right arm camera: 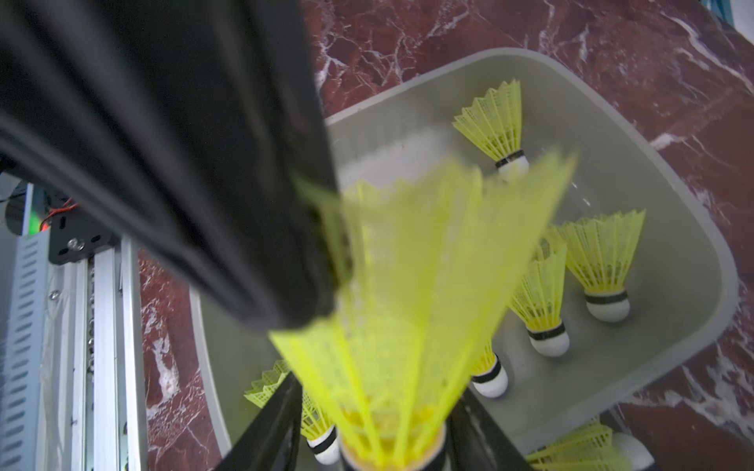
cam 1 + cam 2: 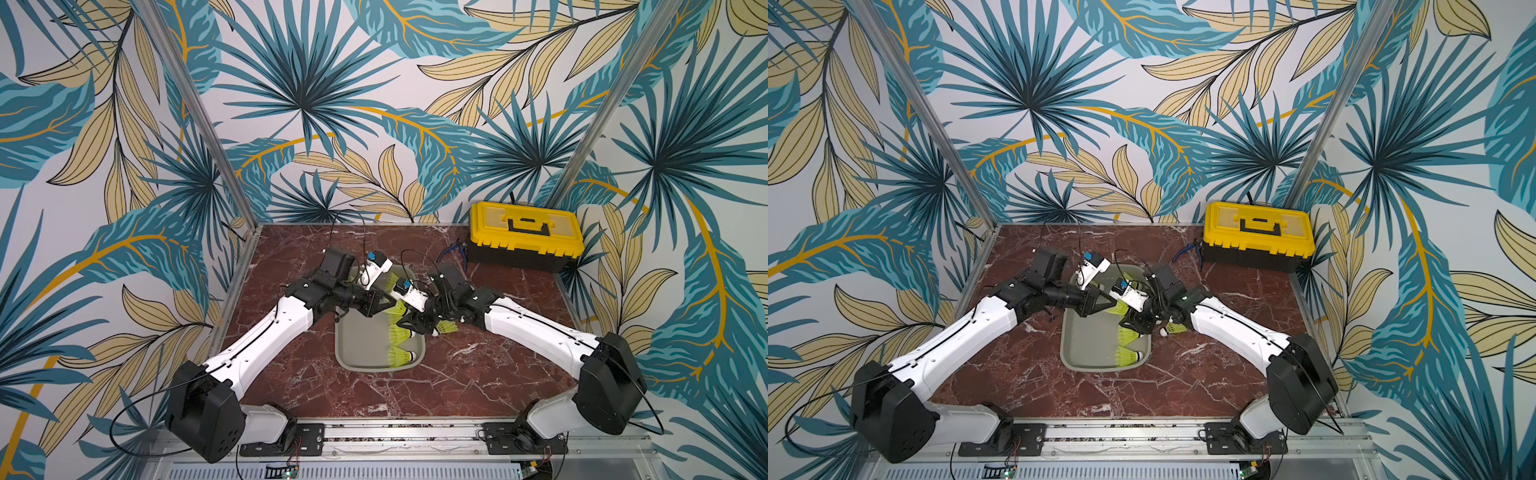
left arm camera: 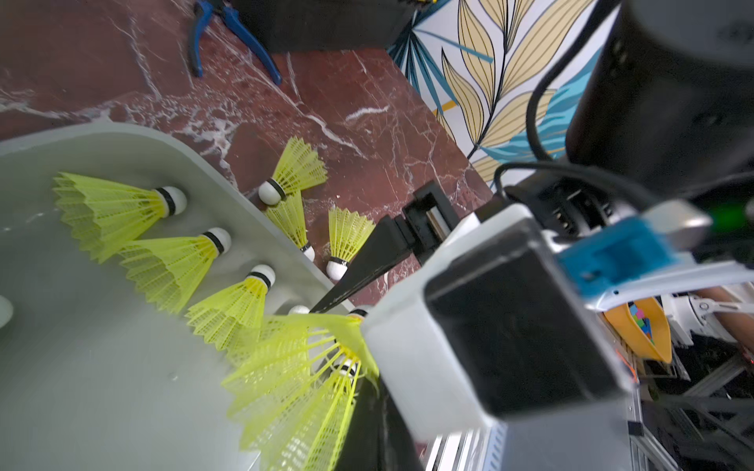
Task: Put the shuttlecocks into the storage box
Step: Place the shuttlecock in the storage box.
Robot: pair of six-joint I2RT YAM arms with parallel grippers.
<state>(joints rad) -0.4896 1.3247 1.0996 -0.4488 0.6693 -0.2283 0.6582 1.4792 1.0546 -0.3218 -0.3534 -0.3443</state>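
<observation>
- Both arms meet above the storage box (image 2: 359, 345), which lies mid-way across the red marbled table (image 2: 457, 374); one held shuttlecock (image 1: 424, 285) hangs between the two tools, over the box.
- The left gripper (image 2: 387, 304) is clamped tight on the rim of that shuttlecock's yellow skirt; the pinch shows plainly in the right wrist view.
- The right gripper (image 1: 375, 391) stands partly parted around the white cork end; its fingers (image 1: 269, 424) flank the cork, and a sliver of gap shows on one side, so the hold looks loose rather than clamped.
- Inside the box, other shuttlecocks (image 3: 118, 212) lie on their sides, corks toward the long wall on the robot's right; five can be counted in the right wrist view.
- Three more lie on the table just beside that wall, outside the box; two of them touch.
- A yellow-lidded toolbox (image 2: 525, 232) sits in the far right corner, well apart from the box; blue-handled pliers (image 3: 197, 45) lie just beside it.
</observation>
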